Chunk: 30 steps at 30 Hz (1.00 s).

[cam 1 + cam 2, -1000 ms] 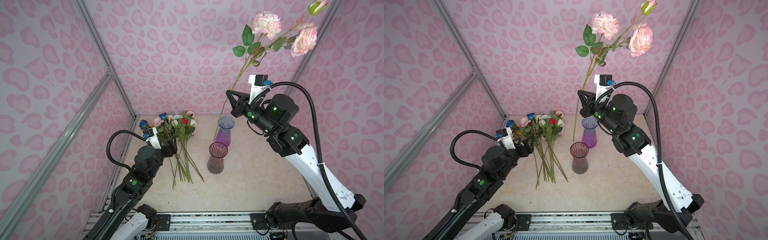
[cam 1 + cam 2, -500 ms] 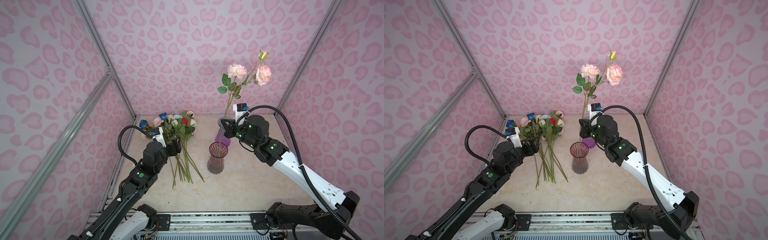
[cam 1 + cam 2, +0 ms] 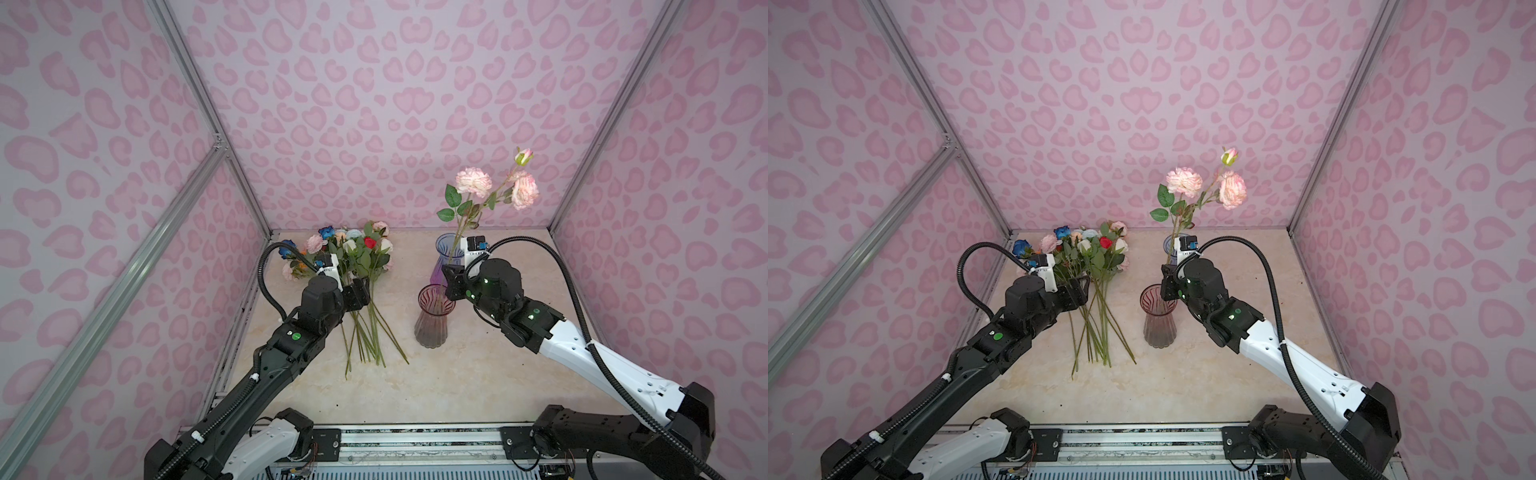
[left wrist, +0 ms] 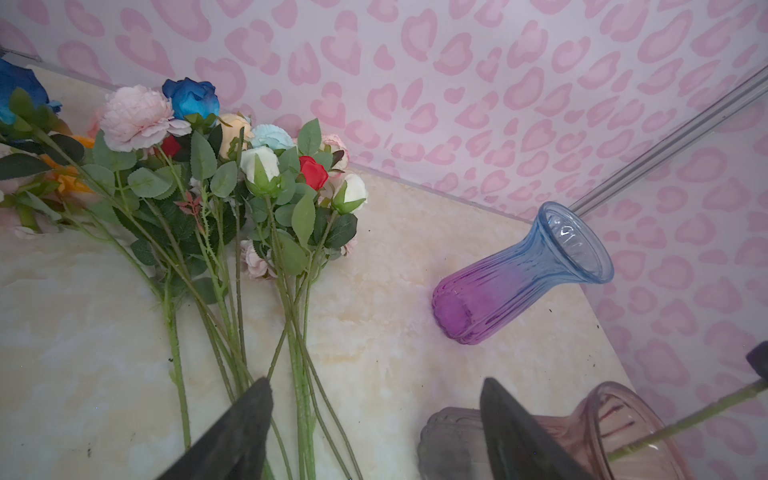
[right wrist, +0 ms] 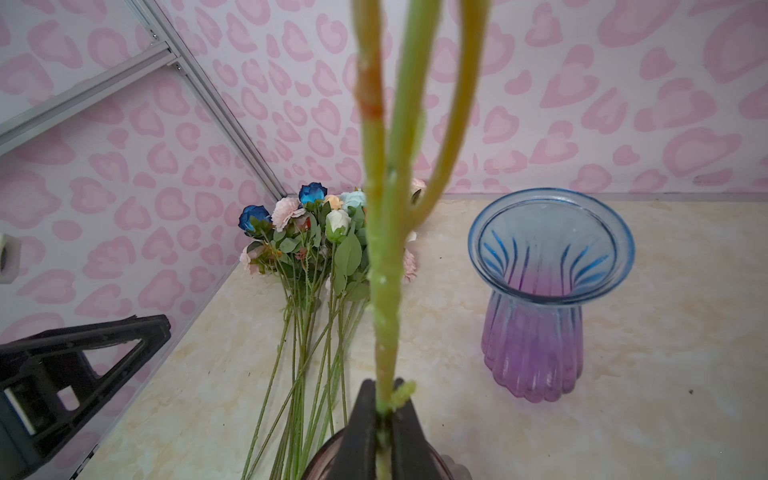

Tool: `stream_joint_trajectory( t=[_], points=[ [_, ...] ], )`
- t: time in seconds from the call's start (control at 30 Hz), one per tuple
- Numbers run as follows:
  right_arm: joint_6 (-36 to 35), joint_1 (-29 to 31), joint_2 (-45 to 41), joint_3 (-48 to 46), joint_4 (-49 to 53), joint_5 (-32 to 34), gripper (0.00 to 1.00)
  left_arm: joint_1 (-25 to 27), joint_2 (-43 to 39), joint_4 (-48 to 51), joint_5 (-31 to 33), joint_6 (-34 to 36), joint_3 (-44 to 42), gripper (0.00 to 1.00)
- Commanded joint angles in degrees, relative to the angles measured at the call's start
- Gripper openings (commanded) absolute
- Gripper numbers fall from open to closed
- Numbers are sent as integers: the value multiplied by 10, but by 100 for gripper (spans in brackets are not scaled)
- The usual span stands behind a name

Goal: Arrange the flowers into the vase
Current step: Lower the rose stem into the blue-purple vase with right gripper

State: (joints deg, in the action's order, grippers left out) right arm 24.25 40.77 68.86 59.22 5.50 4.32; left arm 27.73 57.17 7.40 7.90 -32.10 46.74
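My right gripper (image 5: 384, 395) is shut on the green stem of a pink flower spray (image 3: 473, 183), just above the mouth of the dark pink vase (image 3: 432, 322). The stem's lower end (image 4: 685, 419) reaches into that vase; the pink heads (image 3: 1183, 181) stand high above. The other flowers (image 3: 357, 257) lie in a bunch on the table at the back left, stems toward the front. Over those stems hovers my left gripper (image 4: 375, 382), open and holding nothing. In both top views the left gripper (image 3: 1079, 291) sits over the bunch (image 3: 1092, 253).
A blue-and-purple glass vase (image 4: 519, 274) stands upright behind the dark pink one, partly hidden by my right wrist in both top views. Pink patterned walls with aluminium posts (image 3: 208, 120) close in the marble tabletop (image 3: 457, 382) on three sides.
My right arm has come down with the pink spray, bringing its stem into the dark pink vase. The left arm has reached further toward the bunch's stems.
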Motion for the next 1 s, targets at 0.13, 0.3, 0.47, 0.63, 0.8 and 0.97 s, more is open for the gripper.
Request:
stream_joint_trajectory(
  t=[0.13, 0.3, 0.47, 0.63, 0.8, 0.97],
  points=[
    [13, 0, -11, -14, -7, 13, 18, 0, 9, -10, -9, -7, 1, 79],
    [11, 0, -26, -20, -2, 18, 19, 0, 11, -12, -5, -6, 0, 79],
    [14, 1, -37, -26, 7, 22, 26, 0, 19, -10, 1, 0, 1, 79],
    [9, 1, -33, -22, 20, 17, 34, 0, 30, -10, 4, 2, 2, 79],
    [7, 0, -36, -23, 32, 24, 38, -1, 43, -11, 6, 3, 5, 79],
    [5, -1, -49, -33, 34, 28, 39, -1, 60, -14, 6, 5, 10, 79]
  ],
)
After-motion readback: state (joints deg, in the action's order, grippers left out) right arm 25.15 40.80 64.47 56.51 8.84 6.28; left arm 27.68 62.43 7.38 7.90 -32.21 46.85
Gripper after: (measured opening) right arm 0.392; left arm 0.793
